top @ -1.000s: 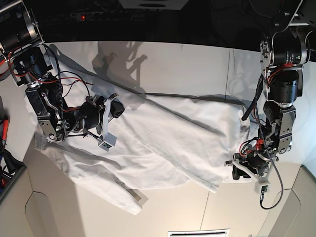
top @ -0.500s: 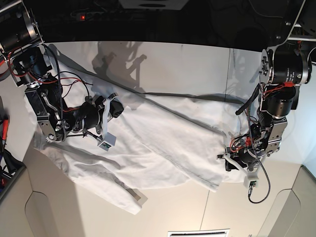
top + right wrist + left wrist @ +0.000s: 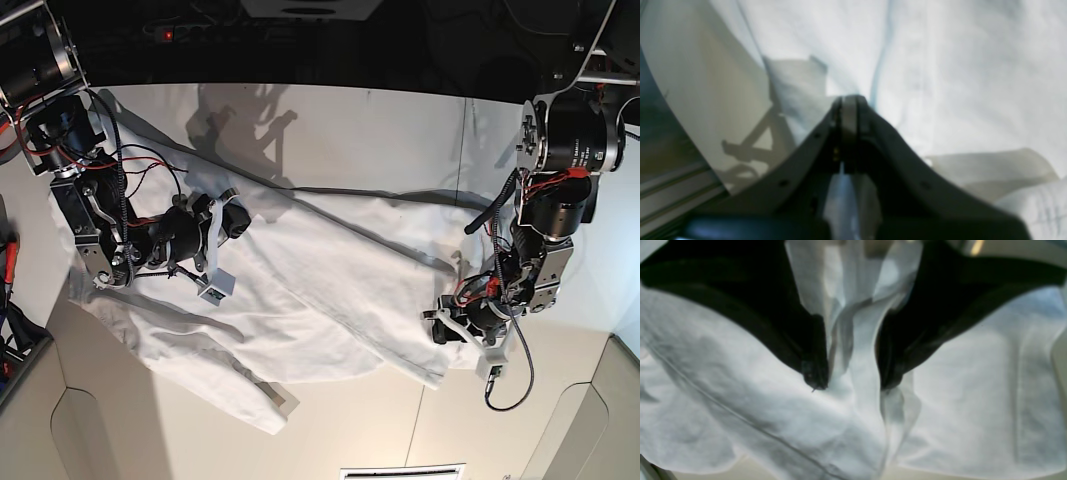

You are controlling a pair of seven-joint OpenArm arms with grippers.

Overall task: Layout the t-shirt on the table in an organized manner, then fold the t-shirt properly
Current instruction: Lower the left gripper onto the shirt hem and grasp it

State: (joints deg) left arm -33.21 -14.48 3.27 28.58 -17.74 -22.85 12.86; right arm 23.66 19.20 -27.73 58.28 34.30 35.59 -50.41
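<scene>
The white t-shirt (image 3: 330, 270) lies crumpled in a slant across the white table (image 3: 350, 130), with a folded hem corner (image 3: 280, 400) near the front edge. At the shirt's right end, my left gripper (image 3: 452, 325) is low, its black fingers closing on a bunched fold of fabric (image 3: 853, 340). The left wrist view shows the left gripper (image 3: 851, 383) with cloth between the jaws and the t-shirt (image 3: 740, 406) spreading out below. My right gripper (image 3: 232, 212) rests on the shirt's left part. In the right wrist view the right gripper (image 3: 848, 100) is shut on a thin layer of the t-shirt (image 3: 957, 66).
A thin dark seam (image 3: 463, 150) runs across the table at the right. Rounded cut-outs (image 3: 90, 430) shape the front edge. Loose cables (image 3: 515, 390) hang off the left arm. Red-handled items (image 3: 10, 260) sit at the far left edge. Bare table (image 3: 706, 100) shows beside the shirt.
My left arm has swung leftward in the base view, leaving the shirt's right end about where it was. The right arm has stayed put.
</scene>
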